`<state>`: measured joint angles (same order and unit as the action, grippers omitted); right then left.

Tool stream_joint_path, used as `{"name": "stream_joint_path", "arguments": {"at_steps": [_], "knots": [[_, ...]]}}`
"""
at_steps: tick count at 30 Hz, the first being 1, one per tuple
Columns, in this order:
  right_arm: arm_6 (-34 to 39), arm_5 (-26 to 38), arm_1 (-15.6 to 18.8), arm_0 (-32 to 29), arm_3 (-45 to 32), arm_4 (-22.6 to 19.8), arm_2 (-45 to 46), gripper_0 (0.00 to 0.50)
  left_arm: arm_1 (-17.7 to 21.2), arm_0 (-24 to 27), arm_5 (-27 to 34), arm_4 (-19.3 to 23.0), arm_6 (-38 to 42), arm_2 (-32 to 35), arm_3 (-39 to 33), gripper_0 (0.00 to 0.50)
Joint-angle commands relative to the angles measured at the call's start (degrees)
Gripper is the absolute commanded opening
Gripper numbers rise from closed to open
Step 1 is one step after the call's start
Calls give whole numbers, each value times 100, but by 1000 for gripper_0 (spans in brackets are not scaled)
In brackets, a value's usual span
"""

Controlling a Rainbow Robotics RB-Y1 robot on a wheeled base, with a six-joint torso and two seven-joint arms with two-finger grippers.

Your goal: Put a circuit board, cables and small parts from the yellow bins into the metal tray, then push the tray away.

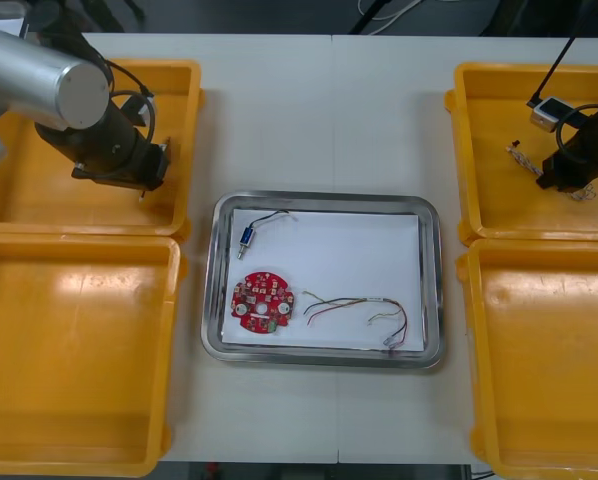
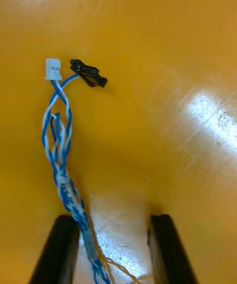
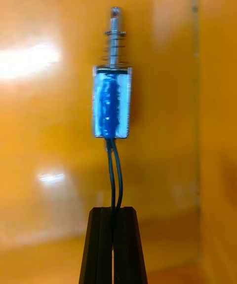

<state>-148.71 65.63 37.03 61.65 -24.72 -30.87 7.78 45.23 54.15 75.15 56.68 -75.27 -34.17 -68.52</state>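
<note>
Front view just puts the left end effector [image 3: 112, 211] over the far-left yellow plastic bin [image 1: 39, 205]; its wrist view tells the grip, clamped on the black leads of a small blue-wrapped metal part [image 3: 112, 100]. The right end effector [image 2: 113, 222] (fingers apart) straddles a twisted blue and white cable [image 2: 59, 136] on the far-right yellow bin [image 1: 499, 130] floor.

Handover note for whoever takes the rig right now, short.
Left gripper: shut on the wires of a small part, over the far left bin.
Right gripper: open, low over the far right bin, with the blue and white cable between its fingers.
Done: in the tray are a board, a red and yellow cable and another part.
Left: tray both items, then push the tray away.
</note>
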Motion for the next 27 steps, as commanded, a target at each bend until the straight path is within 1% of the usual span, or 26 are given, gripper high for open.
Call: {"name": "stream_joint_path", "arguments": {"at_steps": [1,2,3,6,10,13,16,19,21,23,25,26,27], "knots": [[-202,-173,-91,-285,-50,-235,-5,77,434,-45,26,115,82,122,-65,0],[-220,-208,-91,-311,-50,-262,-5,49,478,-45,26,141,91,122,-13,0],[-220,-243,-91,-320,-50,-270,-5,33,496,-36,18,159,100,130,58,0],[-237,-270,-91,-320,-77,-270,-5,0,540,-45,18,185,65,245,269,0],[-229,-226,-91,-320,-235,-270,4,0,566,-45,-35,194,3,368,523,0],[-211,-76,-38,-320,-499,-262,4,0,610,-45,-158,220,-32,368,699,0],[-176,214,32,-320,-833,-270,4,0,628,-36,-246,238,-50,368,849,0],[-106,635,120,-320,-1263,-218,48,0,645,-45,-316,273,-15,376,919,0],[-35,1013,191,-320,-1624,-156,65,0,663,-45,-360,291,21,368,928,0],[35,1295,208,-320,-1878,-24,92,0,671,-45,-378,326,47,394,919,14],[237,1629,208,-320,-2186,143,127,0,689,-45,-378,370,91,429,919,155],[369,1822,208,-320,-2397,231,127,0,698,-45,-369,414,126,464,928,321],[483,2033,208,-329,-2625,283,127,0,698,-45,-378,431,152,473,919,416]]}}
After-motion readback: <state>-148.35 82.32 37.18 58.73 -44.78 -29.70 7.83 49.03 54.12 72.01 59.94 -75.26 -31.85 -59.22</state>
